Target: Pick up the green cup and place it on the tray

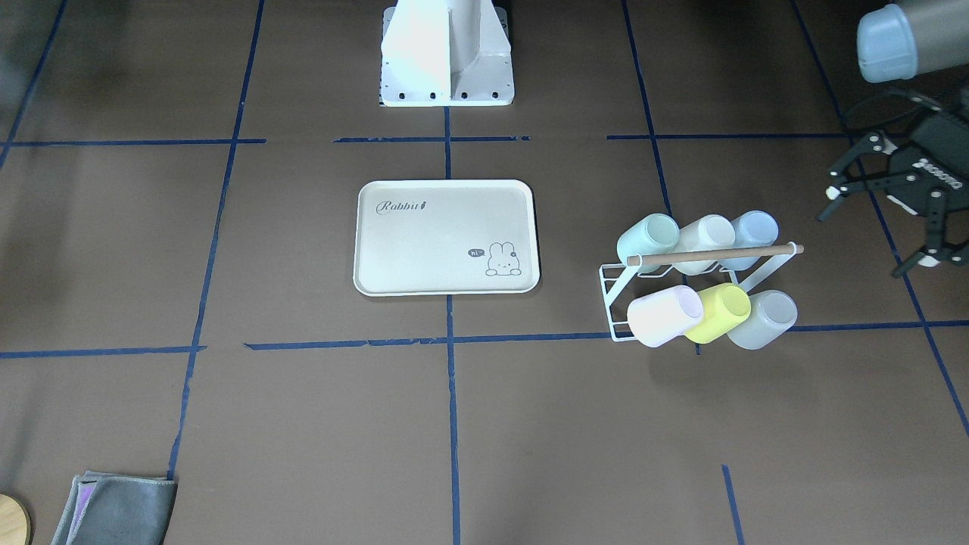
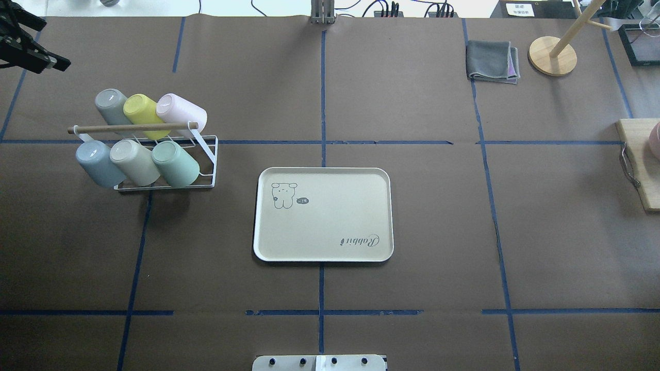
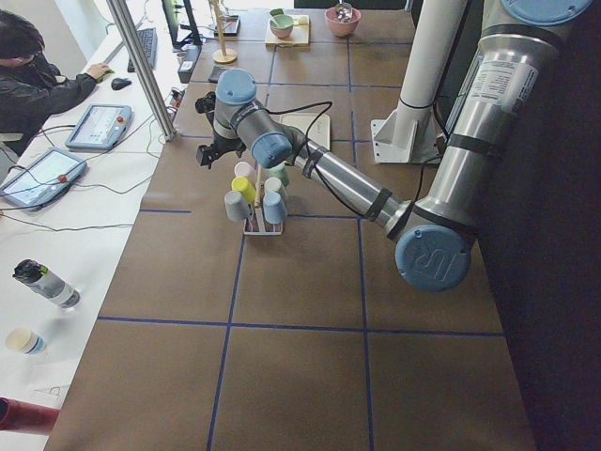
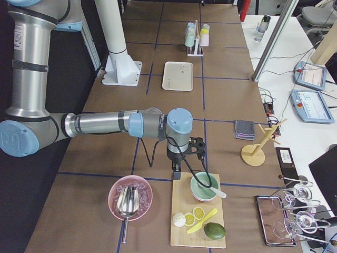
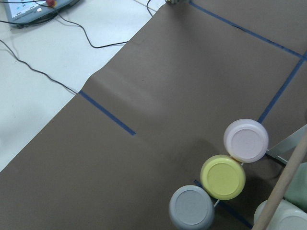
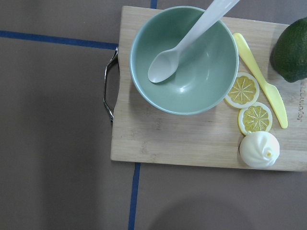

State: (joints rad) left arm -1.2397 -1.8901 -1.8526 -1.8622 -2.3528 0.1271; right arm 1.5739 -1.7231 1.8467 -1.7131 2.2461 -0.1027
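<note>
The green cup [image 1: 647,236] [image 2: 175,163] is mint and lies tilted on a white wire rack [image 1: 615,303] [image 2: 209,154], in the row nearer the robot, at the end nearest the tray. The cream tray [image 1: 424,242] [image 2: 330,216], marked "Rabbit" with a bunny drawing, lies bare at the table's middle. My left gripper [image 1: 878,227] [image 2: 31,51] is open and empty, out past the rack on its far outer side and apart from it. My right gripper [image 4: 175,165] hangs over the cutting board far from the cups; it is open.
The rack also holds cream, pale blue, pink, yellow-green and grey cups under a wooden handle bar [image 1: 715,255]. A grey cloth [image 2: 492,62] and a wooden stand [image 2: 553,51] sit at the far right. A cutting board [image 6: 144,139] carries a green bowl [image 6: 192,81], lemon slices and an avocado.
</note>
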